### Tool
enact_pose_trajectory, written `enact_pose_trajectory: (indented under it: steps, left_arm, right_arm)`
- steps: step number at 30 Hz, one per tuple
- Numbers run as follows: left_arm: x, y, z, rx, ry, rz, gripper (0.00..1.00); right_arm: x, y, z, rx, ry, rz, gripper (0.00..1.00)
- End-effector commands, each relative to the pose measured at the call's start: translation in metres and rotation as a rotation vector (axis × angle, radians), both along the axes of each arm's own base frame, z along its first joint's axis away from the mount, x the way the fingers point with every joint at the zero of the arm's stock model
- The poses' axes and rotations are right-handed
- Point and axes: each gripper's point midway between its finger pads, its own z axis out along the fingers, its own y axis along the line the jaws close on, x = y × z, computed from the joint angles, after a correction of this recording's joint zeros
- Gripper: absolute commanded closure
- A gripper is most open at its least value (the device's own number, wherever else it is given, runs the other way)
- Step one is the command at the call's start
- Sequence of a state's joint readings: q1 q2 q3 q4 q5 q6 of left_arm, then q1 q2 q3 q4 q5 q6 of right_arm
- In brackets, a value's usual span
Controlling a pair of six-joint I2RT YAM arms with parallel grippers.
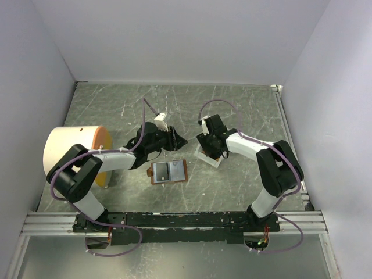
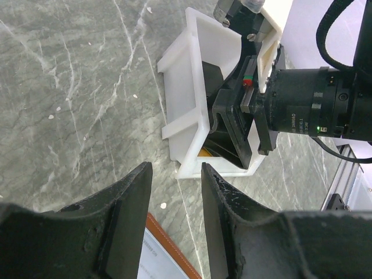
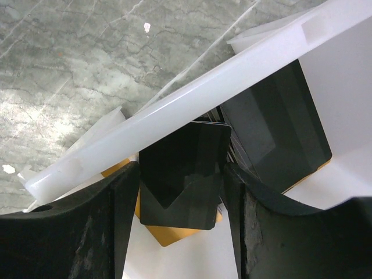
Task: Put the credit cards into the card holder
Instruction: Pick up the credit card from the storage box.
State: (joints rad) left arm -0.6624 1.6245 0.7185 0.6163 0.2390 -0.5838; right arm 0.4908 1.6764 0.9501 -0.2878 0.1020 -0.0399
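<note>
The right claw (image 3: pixel 181 174) is reaching into the white tray (image 3: pixel 174 110), jaws wide, straddling a dark credit card (image 3: pixel 186 154); whether it is gripping cannot be told. A loose pinch is risking dropping it or dragging the orange card (image 3: pixel 171 233) underneath. The left claw (image 2: pixel 175 171) is hovering half-open and empty, the card holder (image 1: pixel 168 172) lying open just beneath it.

A: How much of the white tray (image 1: pixel 215 162) shows from above?
B: The left and bottom rims; the right gripper (image 1: pixel 207 152) covers the rest.
A: The tan-orange card (image 3: pixel 171 233)?
B: Mostly under a dark card (image 3: pixel 186 174). Can't tell whether the fingers (image 3: pixel 104 232) pinch it.
A: The card holder (image 2: pixel 158 256)?
B: Cut off at the left wrist view's bottom edge.
</note>
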Motion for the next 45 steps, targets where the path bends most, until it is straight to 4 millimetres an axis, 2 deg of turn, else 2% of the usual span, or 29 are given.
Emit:
enact_pose_trajectory:
  steps: [1,6,12,17,19,28,35,37,40,42,43,45]
  left_arm:
    - [0.006,-0.001,0.006,-0.018,-0.022,0.005,0.5]
    - [0.004,0.0,0.005,-0.02,-0.02,0.004,0.5]
    - [0.003,-0.001,0.002,-0.022,-0.007,-0.002,0.5]
    - [0.002,-0.001,0.003,-0.025,-0.008,-0.003,0.5]
    - [0.002,-0.001,0.004,-0.025,-0.009,-0.004,0.5]
    - [0.0,0.002,0.012,-0.024,-0.004,0.009,0.5]
    - [-0.005,0.0,0.023,-0.063,0.042,0.007,0.5]
    - [-0.007,-0.002,0.027,-0.076,0.076,0.007,0.49]
    - [-0.008,-0.008,0.035,-0.094,0.113,-0.011,0.48]
    - [-0.008,-0.013,0.046,-0.118,0.118,-0.03,0.48]
    - [-0.009,-0.018,0.058,-0.15,0.117,-0.054,0.48]
    - [-0.01,-0.022,0.067,-0.18,0.128,-0.07,0.47]
  right_arm:
    - [-0.006,-0.013,-0.014,-0.061,0.048,-0.045,0.45]
    - [0.0,-0.011,-0.003,-0.049,0.016,-0.056,0.59]
    - [0.008,-0.012,0.014,-0.046,-0.029,-0.071,0.64]
    - [0.01,-0.015,0.021,-0.052,-0.05,-0.082,0.64]
    - [0.018,-0.012,0.033,-0.047,-0.077,-0.087,0.64]
    - [0.024,-0.012,0.06,-0.035,-0.129,-0.096,0.63]
    - [0.026,-0.008,0.081,0.065,-0.198,-0.071,0.63]
    - [0.021,-0.013,0.078,0.077,-0.199,-0.08,0.63]
    - [0.014,-0.005,0.086,0.148,-0.217,-0.014,0.63]
    - [0.011,-0.001,0.094,0.201,-0.241,0.018,0.62]
    - [0.007,0.002,0.1,0.23,-0.25,0.05,0.62]
    - [0.003,0.004,0.104,0.25,-0.259,0.074,0.62]
